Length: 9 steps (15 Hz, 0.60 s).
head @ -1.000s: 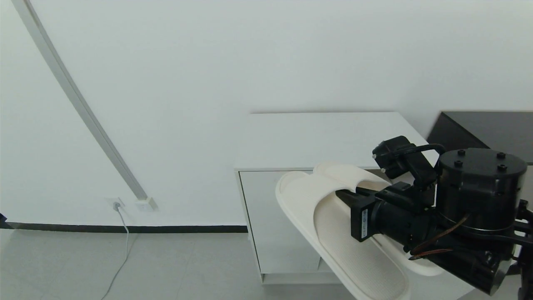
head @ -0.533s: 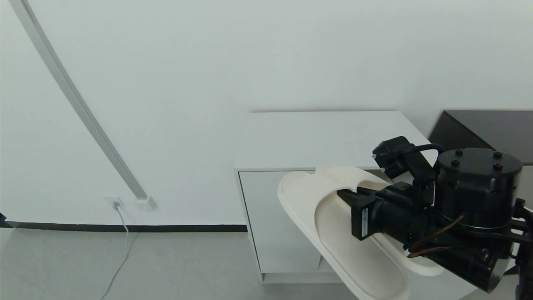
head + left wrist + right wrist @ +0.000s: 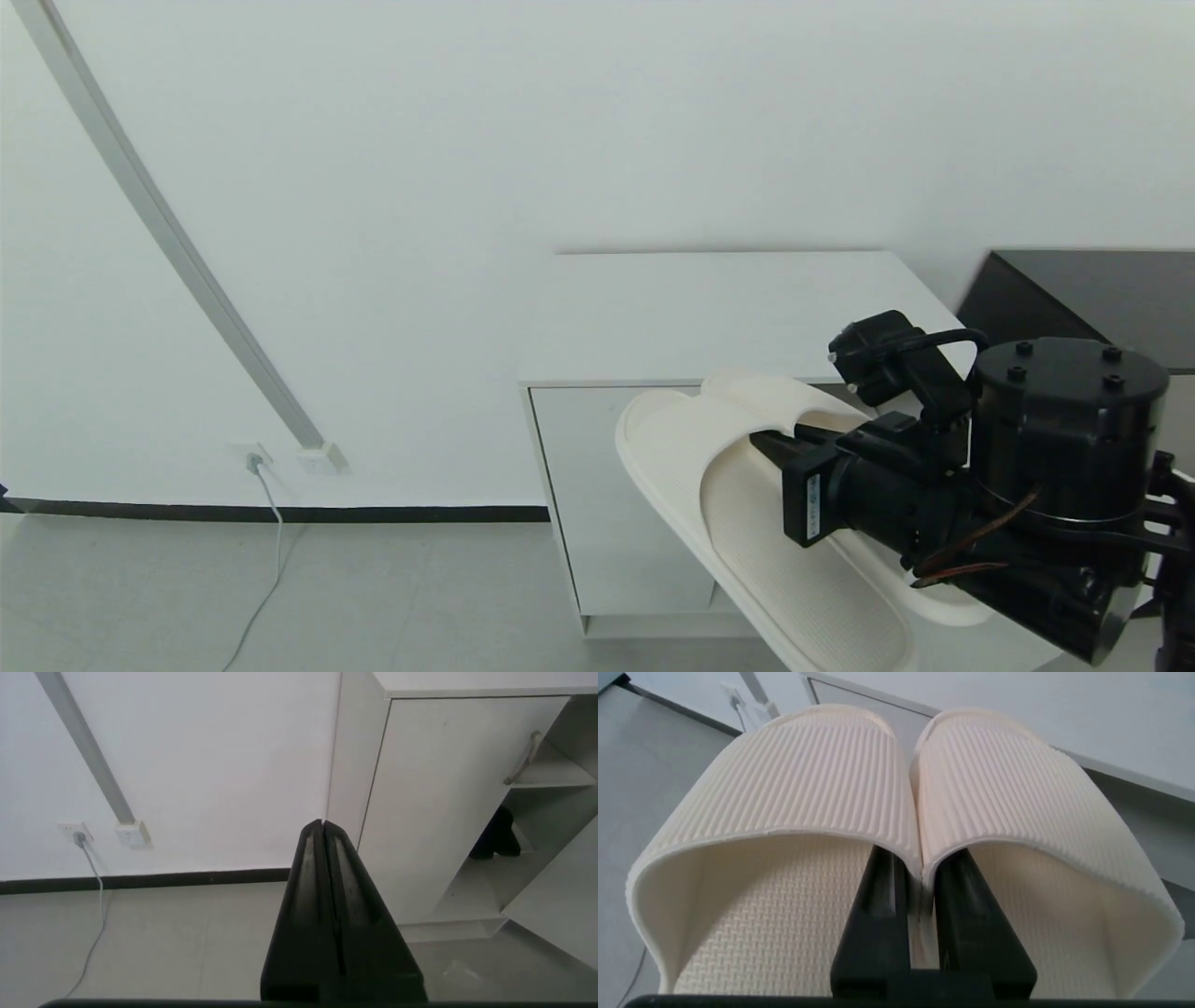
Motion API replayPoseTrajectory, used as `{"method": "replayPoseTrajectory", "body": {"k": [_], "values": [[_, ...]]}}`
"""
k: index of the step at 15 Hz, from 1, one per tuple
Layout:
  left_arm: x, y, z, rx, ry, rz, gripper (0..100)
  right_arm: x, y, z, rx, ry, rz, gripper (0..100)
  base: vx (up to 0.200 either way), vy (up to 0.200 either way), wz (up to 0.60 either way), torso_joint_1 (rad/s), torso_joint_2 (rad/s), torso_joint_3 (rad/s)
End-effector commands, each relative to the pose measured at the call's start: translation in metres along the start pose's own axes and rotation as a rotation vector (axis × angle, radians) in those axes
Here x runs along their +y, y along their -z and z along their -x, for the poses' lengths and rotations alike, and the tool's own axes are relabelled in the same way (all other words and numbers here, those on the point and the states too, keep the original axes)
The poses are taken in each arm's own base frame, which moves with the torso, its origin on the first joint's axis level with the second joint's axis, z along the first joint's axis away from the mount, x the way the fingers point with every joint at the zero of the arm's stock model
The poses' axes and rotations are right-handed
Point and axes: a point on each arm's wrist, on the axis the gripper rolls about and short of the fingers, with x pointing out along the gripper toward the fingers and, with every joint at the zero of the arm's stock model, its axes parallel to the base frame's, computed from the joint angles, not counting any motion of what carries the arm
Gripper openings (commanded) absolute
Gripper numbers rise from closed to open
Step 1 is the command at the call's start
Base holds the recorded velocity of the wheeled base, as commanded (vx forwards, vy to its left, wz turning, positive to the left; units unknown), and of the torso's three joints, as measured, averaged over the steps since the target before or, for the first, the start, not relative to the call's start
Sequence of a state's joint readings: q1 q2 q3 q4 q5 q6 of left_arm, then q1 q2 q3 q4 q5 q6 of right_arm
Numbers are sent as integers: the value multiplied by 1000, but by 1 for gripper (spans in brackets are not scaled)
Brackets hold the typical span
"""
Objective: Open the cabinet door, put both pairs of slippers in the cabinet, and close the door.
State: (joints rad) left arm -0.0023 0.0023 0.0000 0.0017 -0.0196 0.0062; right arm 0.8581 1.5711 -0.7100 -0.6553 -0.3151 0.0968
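The right claw (image 3: 922, 891) is clamped on the touching inner walls of the cream slippers (image 3: 813, 775), held aloft before the white cabinet (image 3: 625, 523); light, flexible foam likely sags, so gripping under the straps suits, while the left claw (image 3: 324, 849) sits closed and empty.

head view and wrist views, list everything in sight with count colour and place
cabinet: one, white, against the wall, one side open
slippers: one pair, cream, held before the cabinet
dark object: one, on a cabinet shelf, unclear what
wall socket: one, white, low on wall, grey cable plugged in
wall strip: one, grey, slanting down to socket
black surface: one, beside cabinet
left gripper: black, jaws shut, empty
right gripper: black, jaws shut on slippers
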Motion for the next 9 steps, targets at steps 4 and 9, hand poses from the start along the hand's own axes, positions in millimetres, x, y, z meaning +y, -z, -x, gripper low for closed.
{"method": "replayPoseTrajectory", "body": {"k": [4,9], "values": [[0,0,0,1,0,0,0,3,-2,5,-10,-15,0,0,0,-200,0,5,0,5],[0,0,0,1,0,0,0,4,3,6,8,-19,7,0,0,-200,0,2,2,0]]}}
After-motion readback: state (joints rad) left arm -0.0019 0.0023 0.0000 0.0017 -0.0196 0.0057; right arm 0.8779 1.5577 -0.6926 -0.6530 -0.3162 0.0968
